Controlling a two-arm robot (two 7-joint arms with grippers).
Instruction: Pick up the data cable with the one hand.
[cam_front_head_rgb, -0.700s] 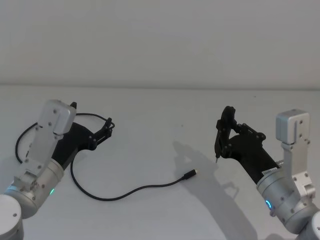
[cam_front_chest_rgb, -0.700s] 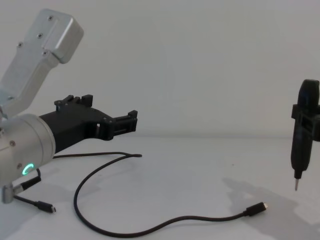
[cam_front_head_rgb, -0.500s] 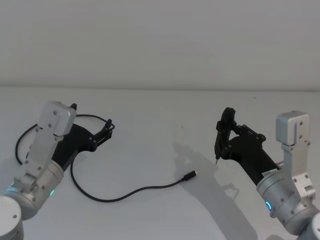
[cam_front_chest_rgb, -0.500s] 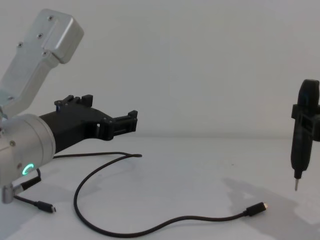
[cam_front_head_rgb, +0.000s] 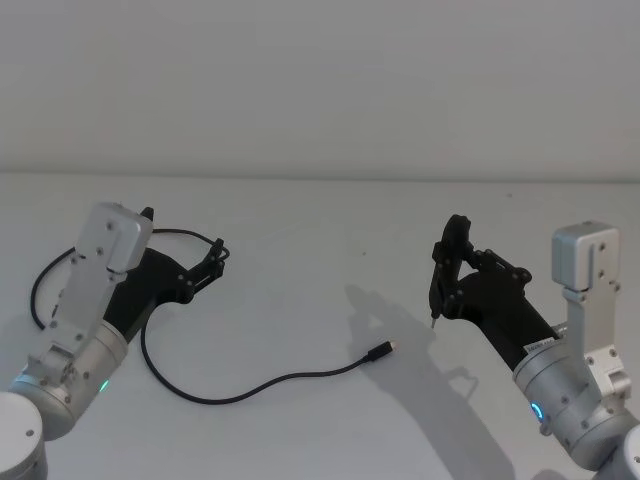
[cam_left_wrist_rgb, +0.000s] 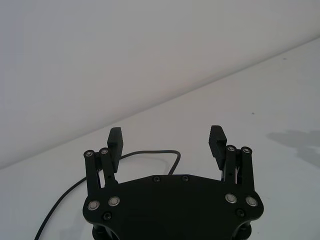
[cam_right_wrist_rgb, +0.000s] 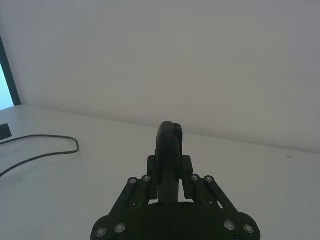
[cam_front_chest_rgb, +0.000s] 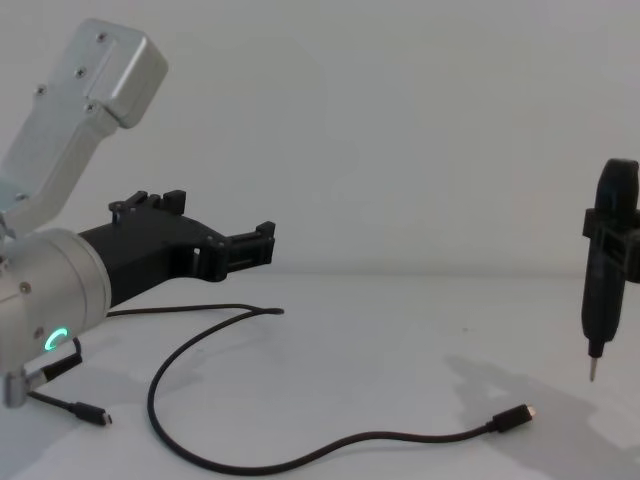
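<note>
Left gripper (cam_front_head_rgb: 215, 252), jaws spread, hovers over the cable (cam_front_head_rgb: 290, 376) loop near the desk (cam_front_head_rgb: 320, 230) left edge. Cable lies slack; one plug (cam_front_head_rgb: 383, 348) mid-desk. Right gripper (cam_front_head_rgb: 447, 268) pinches a pen tool (cam_front_head_rgb: 438, 290) near the right edge.

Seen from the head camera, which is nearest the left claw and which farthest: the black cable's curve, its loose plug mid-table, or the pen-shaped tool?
From the open left gripper:
1. Curve of the data cable, right by the fingertips, on the left.
2. The plug, mid-table.
3. The pen-like tool, on the right, clamped in the right gripper.
</note>
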